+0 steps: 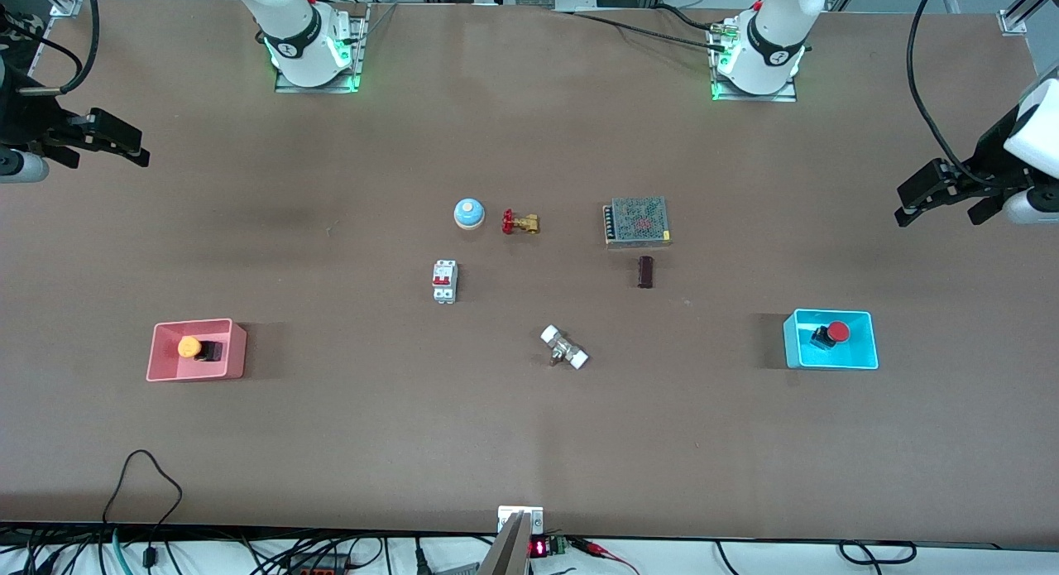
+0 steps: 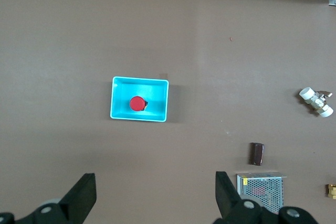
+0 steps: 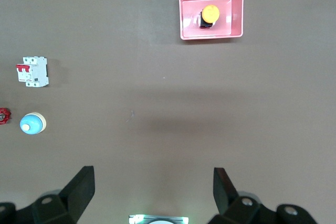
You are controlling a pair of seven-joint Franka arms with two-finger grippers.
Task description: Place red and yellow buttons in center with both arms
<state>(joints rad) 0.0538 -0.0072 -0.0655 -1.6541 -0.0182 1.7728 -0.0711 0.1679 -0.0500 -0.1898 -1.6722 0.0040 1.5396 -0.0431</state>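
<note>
Front view alone shows both trayed buttons: yellow button (image 1: 190, 347), red button (image 1: 837, 332).

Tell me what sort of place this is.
Most likely a robotics lab bench. Two bolted-down arms hold the left gripper and right gripper open above a brown table. A circuit breaker, power supply and trailing cables suggest test equipment.

My front camera looks down from high across the worktop (image 1: 529, 443), facing both arm bases. Each wrist camera looks straight down from well above. The left wrist view and mine share the cyan tray (image 1: 831, 339); the right wrist view shares the pink tray (image 1: 197, 351).
</note>
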